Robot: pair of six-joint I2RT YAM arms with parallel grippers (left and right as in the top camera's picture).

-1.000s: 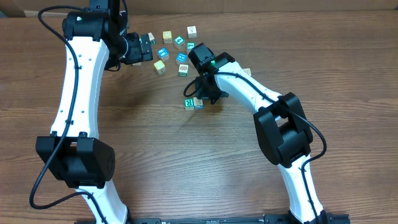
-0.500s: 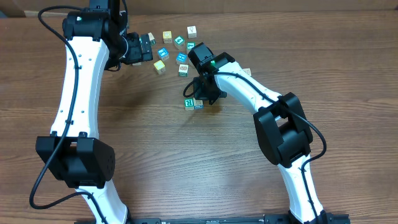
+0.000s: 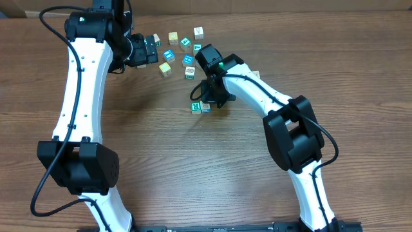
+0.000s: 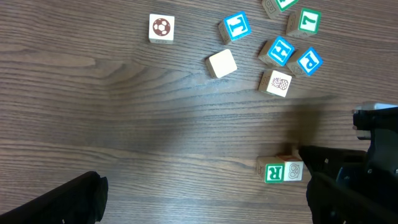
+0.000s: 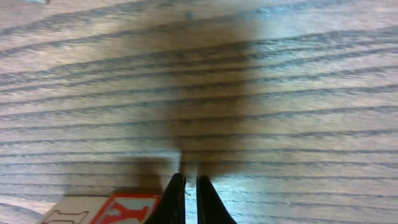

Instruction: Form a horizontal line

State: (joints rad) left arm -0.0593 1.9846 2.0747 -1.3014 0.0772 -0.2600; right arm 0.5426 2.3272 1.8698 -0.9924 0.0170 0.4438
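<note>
Wood-grain tabletop (image 3: 129, 142): I read the green "R" cube (image 4: 274, 173) touching the pale patterned cube (image 4: 293, 171), side by side. Right gripper (image 5: 186, 182) is clenched, fingertips together, just beside them. Left gripper (image 3: 152, 49) is released, near the scattered cubes (image 4: 280, 53).

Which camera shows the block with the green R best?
The left wrist view: the R block lies face up, its letter big and clear. Overhead, it is only a tiny green speck. The right wrist view shows no R at all.
</note>
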